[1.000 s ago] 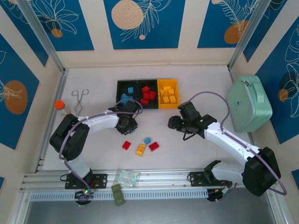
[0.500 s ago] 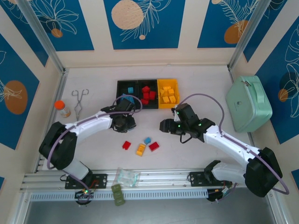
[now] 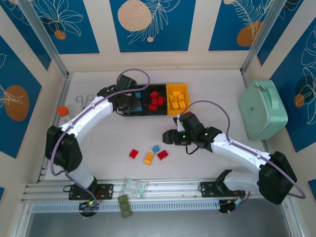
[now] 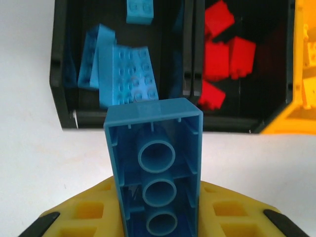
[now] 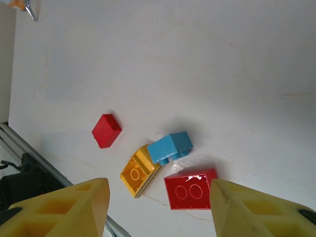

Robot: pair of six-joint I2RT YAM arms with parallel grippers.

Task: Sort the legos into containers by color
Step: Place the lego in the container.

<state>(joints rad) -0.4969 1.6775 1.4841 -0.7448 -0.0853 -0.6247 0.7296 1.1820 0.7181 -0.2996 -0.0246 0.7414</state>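
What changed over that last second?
The left arm carried the light blue plastic brick clamped in its jaws out to the left black plastic bin. The right arm swung left toward the four loose plastic bricks, which stayed put.

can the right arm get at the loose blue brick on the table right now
Probably yes: the right gripper hangs open above the blue brick, nothing between. A yellow brick touches it and a red brick lies close, so it may catch those.
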